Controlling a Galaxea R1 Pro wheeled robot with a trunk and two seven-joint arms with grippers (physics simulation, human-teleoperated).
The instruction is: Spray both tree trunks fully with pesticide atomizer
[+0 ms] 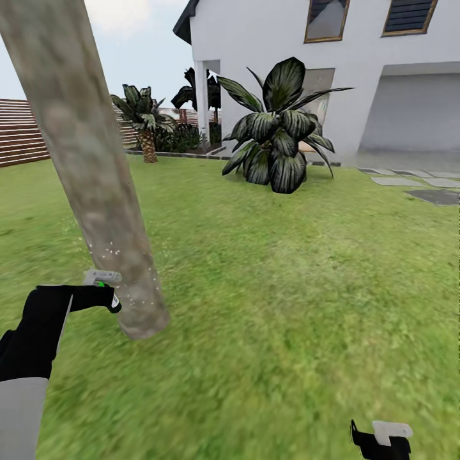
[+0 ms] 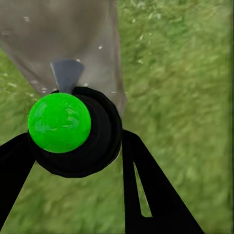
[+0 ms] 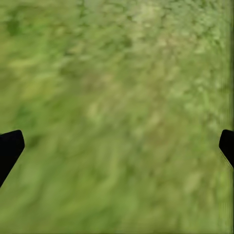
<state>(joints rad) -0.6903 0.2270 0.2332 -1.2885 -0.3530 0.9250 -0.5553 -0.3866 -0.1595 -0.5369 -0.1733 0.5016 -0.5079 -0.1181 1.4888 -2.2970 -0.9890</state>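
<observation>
Grass [image 1: 275,306] runs wide under me, up to a white house [image 1: 332,76] with a broad-leaved bush [image 1: 278,137] before it, a short palm [image 1: 145,124] and a slatted fence [image 1: 19,131] off to my left, and grey paving [image 1: 409,182] on the right. Close by my left side a thick mottled trunk [image 1: 96,172] leans across the head view, its foot set in the lawn. My left gripper [image 1: 105,295] is clenched on the atomizer [image 1: 102,281], the spray head pointing at the trunk near its base; from my left wrist I see the dark bottle [image 2: 80,141] between my fingers [image 2: 151,195], its green spot [image 2: 59,123] bright, and the nozzle aimed at the bark [image 2: 58,34]. Small pale specks sit on the lower trunk, so I judge I am in the spraying step on this tree, with only the bottom part speckled yet. Next, I think, I must raise the nozzle along the trunk and work round it, keeping it near the bark, then go to the other tree. My right gripper [image 1: 382,441] hangs low over the grass, fingers [image 3: 9,148] spread wide and holding nothing. I can read no label or writing anywhere, neither on the bottle nor on the house.
</observation>
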